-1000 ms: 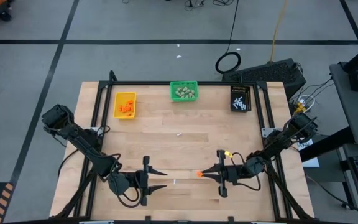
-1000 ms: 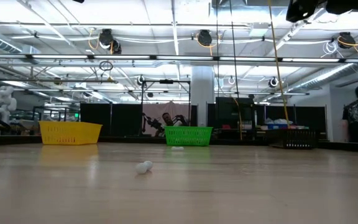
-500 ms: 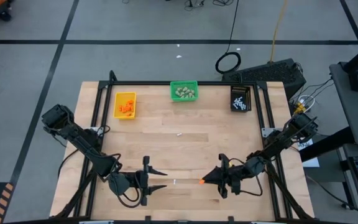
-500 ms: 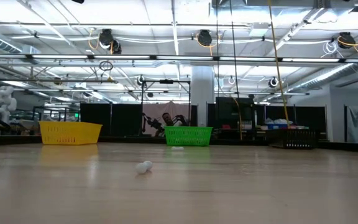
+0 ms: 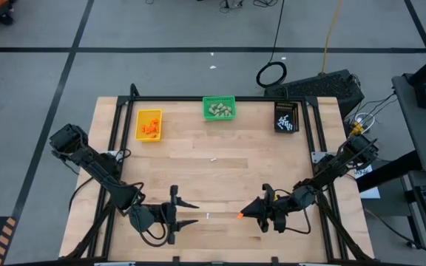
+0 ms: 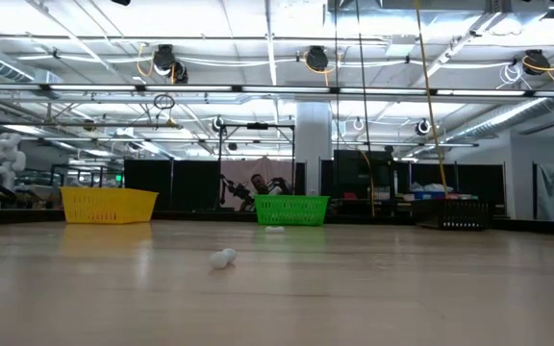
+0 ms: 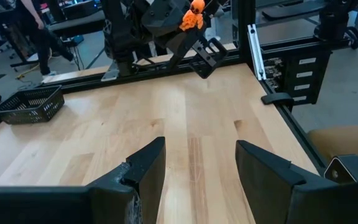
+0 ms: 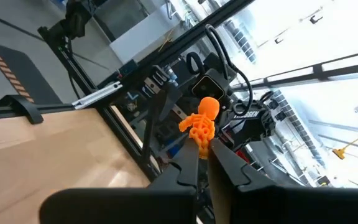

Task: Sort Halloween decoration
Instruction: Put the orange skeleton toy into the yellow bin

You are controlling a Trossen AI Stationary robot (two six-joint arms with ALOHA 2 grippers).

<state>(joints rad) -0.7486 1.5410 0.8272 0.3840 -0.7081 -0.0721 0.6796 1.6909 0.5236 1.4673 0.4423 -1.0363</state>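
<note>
right gripper (image 5: pixel 242 215), fingers pressed together, pinches an orange skeleton figure (image 8: pixel 200 126) above the near part of the bench (image 5: pixel 220 177). left gripper (image 5: pixel 196 213) waits near it, fingers apart, holding nothing. yellow bin (image 5: pixel 149 125), green bin (image 5: pixel 219 108) and black bin (image 5: pixel 286 117) line the far edge. one white stick (image 5: pixel 214 159) lies mid-bench. since a second ago the right gripper has turned in place.

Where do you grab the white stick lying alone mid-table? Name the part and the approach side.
Grip the white stick at mid-length, coming straight down from above. It lies flat on the table, long axis roughly left to right, so the fingers should probably straddle its thin width. The open left gripper is free; the right gripper is shut on an orange figure.
</note>
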